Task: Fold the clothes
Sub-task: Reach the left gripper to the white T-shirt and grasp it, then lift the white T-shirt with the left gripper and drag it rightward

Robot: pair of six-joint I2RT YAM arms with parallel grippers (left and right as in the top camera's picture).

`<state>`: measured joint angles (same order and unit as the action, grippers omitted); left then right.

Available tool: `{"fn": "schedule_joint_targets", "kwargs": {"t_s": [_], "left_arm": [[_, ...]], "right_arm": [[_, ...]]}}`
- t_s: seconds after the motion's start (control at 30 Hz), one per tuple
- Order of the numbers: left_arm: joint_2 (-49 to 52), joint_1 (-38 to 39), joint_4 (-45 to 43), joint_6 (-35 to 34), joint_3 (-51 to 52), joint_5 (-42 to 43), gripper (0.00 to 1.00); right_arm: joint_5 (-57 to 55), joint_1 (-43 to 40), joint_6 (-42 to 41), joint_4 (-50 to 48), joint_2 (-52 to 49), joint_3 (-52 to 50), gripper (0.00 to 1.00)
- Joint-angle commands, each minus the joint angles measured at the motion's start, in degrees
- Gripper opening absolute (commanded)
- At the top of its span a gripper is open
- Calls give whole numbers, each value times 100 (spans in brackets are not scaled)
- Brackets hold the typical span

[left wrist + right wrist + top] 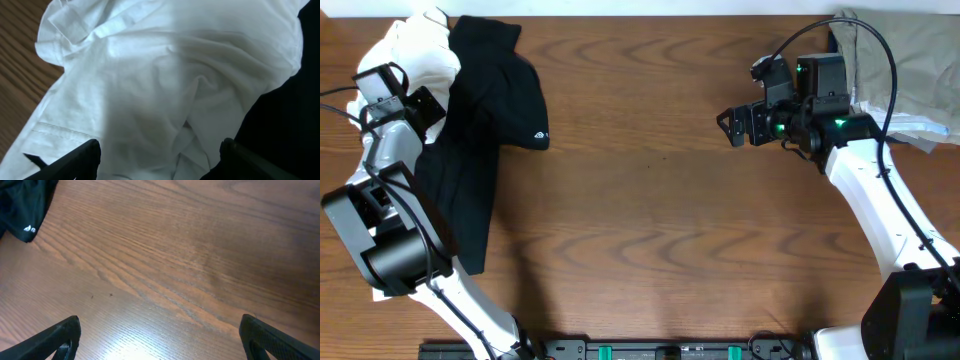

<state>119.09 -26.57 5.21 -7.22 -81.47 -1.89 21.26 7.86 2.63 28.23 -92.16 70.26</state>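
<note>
At the far left, the left hand [405, 95] hangs over a crumpled white shirt [420, 45]. In the left wrist view its two dark fingers [87, 156] stand well apart, open, with wrinkled white fabric filling the space beyond them. I cannot tell whether the fingers touch the cloth.

Just right of the shirt and partly under it lies a long black garment [490, 90]. It runs from the far edge toward the near left, and a tiny white logo [538, 132] shows near its right edge.

The middle of the brown wooden surface [650, 200] is bare wood grain.

To the right, the right hand [730, 125] points left above that wood, well apart from the garments. Its fingers [62, 337] are spread wide, holding nothing.

At the far right corner, a pale beige cloth [910, 60] lies bunched behind the right arm.
</note>
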Motion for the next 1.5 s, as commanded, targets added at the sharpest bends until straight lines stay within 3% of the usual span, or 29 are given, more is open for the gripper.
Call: {"fn": "schedule_joint_targets", "kwargs": {"t_s": [0.0,0.4,0.63,0.93,1.03,1.17,1.47], "left_arm": [[133,-4,-61,118,-127,-57,78],[442,-4,-319,140,-129,-76,65],[411,-4,-466,136,-170,-74,52],[348,-4,-400,136,-170,-74,13],[280,-4,-387,133,-170,-74,6],[-153,2,-376,138,-170,-72,6],[-2199,79,-299,133,-170,-68,6]], "right_arm": [[-2,48,48,-37,-24,114,99],[-2,48,-2,-55,-24,114,99],[-2,48,-2,-59,-24,114,99],[-2,48,-2,-61,-24,114,99],[-2,48,-2,-61,-24,114,99],[-2,48,-2,-66,-24,114,99],[-2,48,-4,-63,-24,114,99]]}}
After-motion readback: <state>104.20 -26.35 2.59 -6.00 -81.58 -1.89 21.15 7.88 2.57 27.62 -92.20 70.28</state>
